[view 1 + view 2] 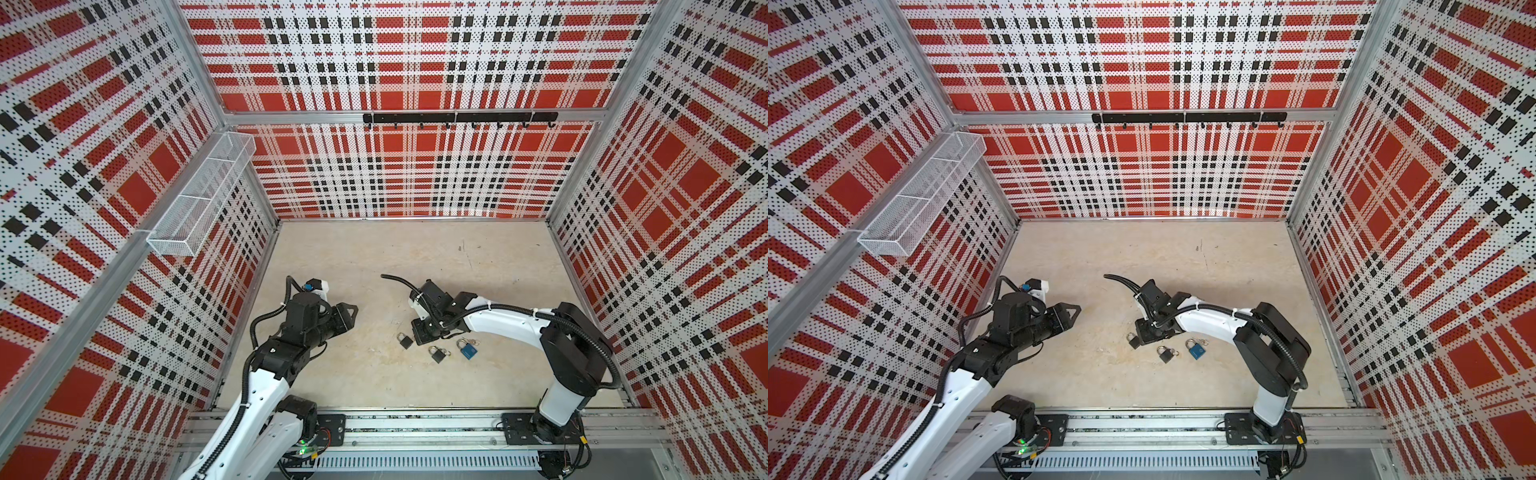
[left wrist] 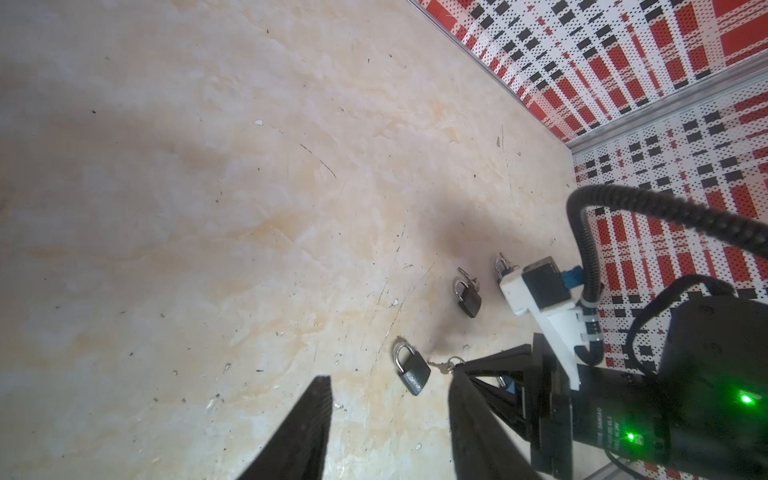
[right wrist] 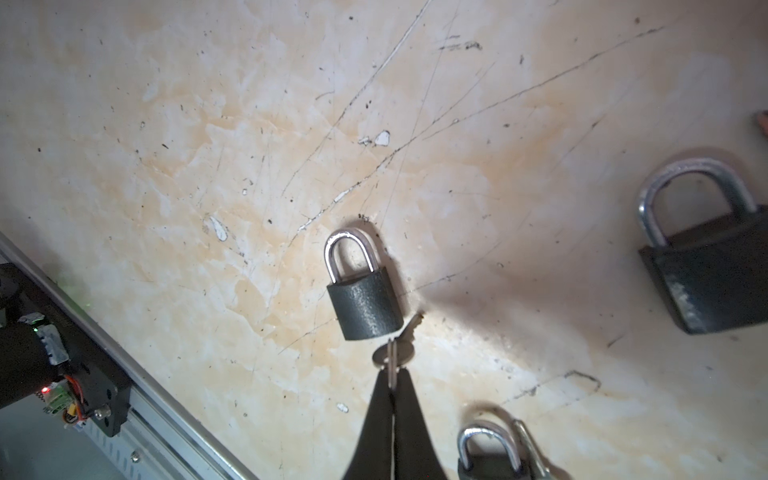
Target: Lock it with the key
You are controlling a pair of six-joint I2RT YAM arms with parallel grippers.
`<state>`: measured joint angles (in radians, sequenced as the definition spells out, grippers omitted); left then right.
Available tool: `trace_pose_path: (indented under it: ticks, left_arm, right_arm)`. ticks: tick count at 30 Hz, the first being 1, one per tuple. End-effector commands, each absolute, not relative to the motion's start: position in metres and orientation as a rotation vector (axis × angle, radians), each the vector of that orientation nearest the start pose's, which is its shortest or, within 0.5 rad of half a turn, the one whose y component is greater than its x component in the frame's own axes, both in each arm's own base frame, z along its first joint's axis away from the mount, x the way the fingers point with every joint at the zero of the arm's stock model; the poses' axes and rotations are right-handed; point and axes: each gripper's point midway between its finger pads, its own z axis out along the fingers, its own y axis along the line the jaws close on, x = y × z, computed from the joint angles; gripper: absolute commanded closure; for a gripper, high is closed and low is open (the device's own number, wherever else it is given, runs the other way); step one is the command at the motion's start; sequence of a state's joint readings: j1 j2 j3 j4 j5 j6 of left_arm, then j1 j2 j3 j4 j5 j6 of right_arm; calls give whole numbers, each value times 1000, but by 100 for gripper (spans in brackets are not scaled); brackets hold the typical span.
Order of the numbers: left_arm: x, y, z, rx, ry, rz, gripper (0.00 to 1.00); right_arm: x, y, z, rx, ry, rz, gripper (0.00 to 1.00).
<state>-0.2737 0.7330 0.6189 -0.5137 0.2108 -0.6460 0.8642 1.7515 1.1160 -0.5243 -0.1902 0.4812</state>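
A dark padlock with its silver shackle seated in the body lies flat on the floor; it also shows in both top views. A small key lies at its bottom corner, the blade beside the body and not in it. My right gripper is shut, pinching a thin metal piece of the key on edge just below the padlock. My left gripper hangs open and empty above the floor, well left of the padlock, and shows in a top view.
A second dark padlock and a blue padlock with keys lie just right of the first. A wire basket hangs on the left wall and a hook rail on the back wall. Bare floor stretches behind.
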Motion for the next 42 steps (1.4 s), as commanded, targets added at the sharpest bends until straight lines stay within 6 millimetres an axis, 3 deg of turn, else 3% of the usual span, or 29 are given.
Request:
trace_pose_path:
  ticks: [1, 7, 26, 32, 35, 38, 42]
  left_arm:
    - [249, -106, 178, -303, 2260, -743, 51]
    - [250, -105, 177, -308, 2260, -751, 51]
    - [253, -102, 175, -326, 2257, -771, 51]
    - [256, -100, 181, -324, 2237, -752, 51]
    - [259, -98, 191, -305, 2206, -704, 51]
    - [264, -94, 204, -272, 2160, -595, 51]
    - [268, -111, 223, -122, 2131, -444, 51]
  right_arm:
    - [238, 329, 52, -642, 2806, 557, 100]
    - [243, 336, 49, -652, 2813, 551, 100]
    - [258, 350, 57, -704, 2776, 527, 79]
    - [264, 347, 87, -692, 2686, 531, 79]
    - [275, 342, 111, -655, 2584, 508, 77]
    - [287, 331, 143, -596, 2456, 483, 77]
    - [301, 302, 185, -483, 2287, 430, 73]
